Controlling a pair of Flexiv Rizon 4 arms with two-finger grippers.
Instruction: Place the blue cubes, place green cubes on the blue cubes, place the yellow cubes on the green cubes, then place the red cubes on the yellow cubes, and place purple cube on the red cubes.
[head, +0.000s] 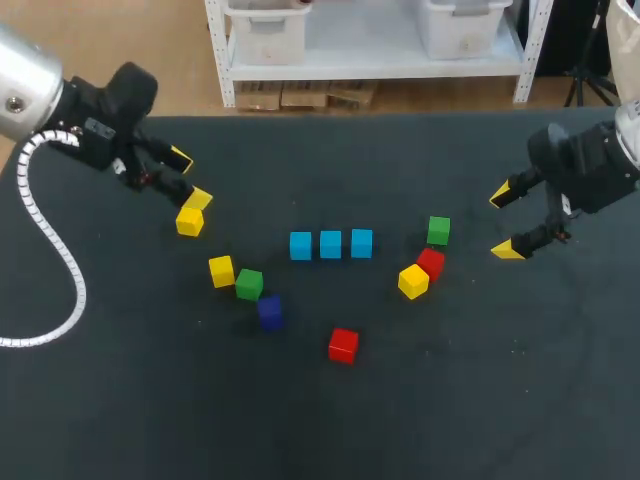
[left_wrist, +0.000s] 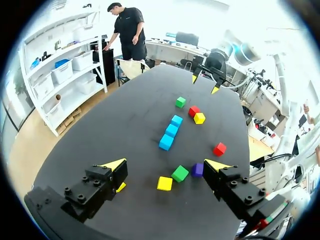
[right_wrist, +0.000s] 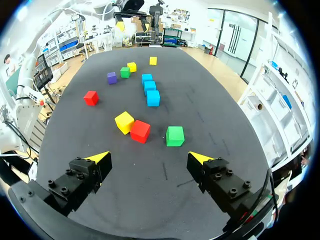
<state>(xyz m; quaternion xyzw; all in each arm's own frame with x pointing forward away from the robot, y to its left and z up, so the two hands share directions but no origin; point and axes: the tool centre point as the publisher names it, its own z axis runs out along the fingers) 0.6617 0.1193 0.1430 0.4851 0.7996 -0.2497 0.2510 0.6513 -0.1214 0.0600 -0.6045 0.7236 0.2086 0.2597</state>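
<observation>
Both the left yellow-tipped gripper (head: 189, 178) and the right yellow-tipped gripper (head: 504, 222) hang spread apart and empty, and I worry the right one, reaching for the small green cube (head: 438, 230) near it, bumps the red cube (head: 430, 263) just beside.

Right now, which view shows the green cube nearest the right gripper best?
The right wrist view: the green cube sits large, unblocked, ahead of the right gripper. The head view shows it smaller; the left wrist view, tiny and far.
</observation>
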